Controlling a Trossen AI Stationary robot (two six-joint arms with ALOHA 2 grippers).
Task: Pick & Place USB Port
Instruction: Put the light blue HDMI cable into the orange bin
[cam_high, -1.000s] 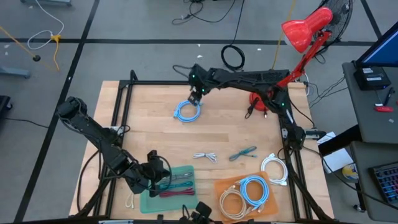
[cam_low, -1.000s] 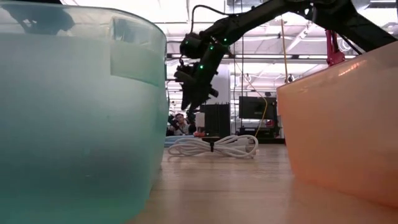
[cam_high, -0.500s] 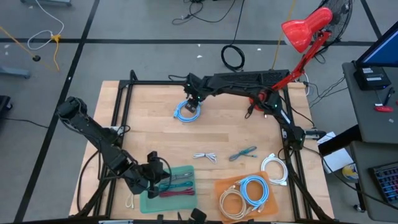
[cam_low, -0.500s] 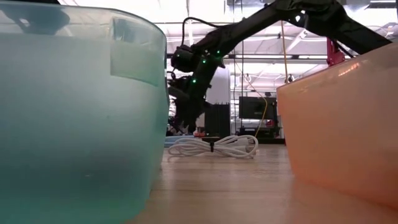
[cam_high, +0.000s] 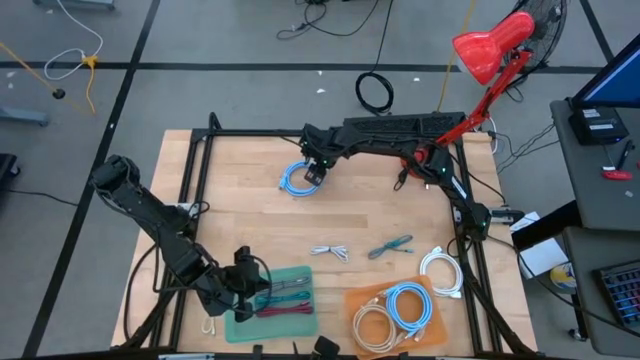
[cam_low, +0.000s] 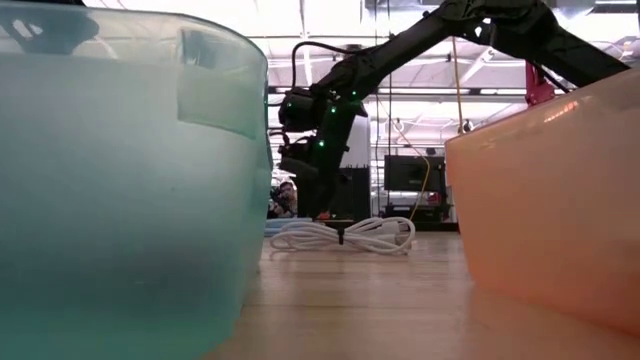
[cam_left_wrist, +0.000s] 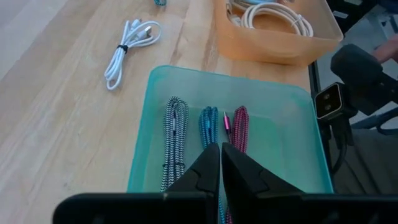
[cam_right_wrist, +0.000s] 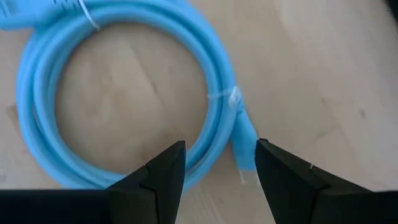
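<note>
Right wrist view shows a smooth, glossy light-blue cable (cam_right_wrist: 124, 93) wound into a round coil and cinched with a thin tie, lying flat on the pale wood-grain table (cam_right_wrist: 323, 74); the right gripper (cam_right_wrist: 221, 177) hangs directly over it with its two dark, angular fingers apart, the coil's near arc and its plug end lying in the gap between them. From above, the right arm reaches long and nearly level across the far side of the table, wrist bent down at the coil (cam_high: 299, 177). The left gripper (cam_left_wrist: 220, 163) has its wedge-shaped fingers pressed together, poised above a translucent teal bin (cam_left_wrist: 286, 118) holding three braided cables just ahead of the fingertips: one black-and-white (cam_left_wrist: 174, 134), one teal (cam_left_wrist: 208, 124), one magenta (cam_left_wrist: 239, 127). Beyond the bin sits a translucent orange bin (cam_left_wrist: 273, 53) with pale coiled cables, and off to the fingers' side one white bundled cable (cam_left_wrist: 127, 46) rests on the wood. The left arm is folded low over the table's near corner.
</note>
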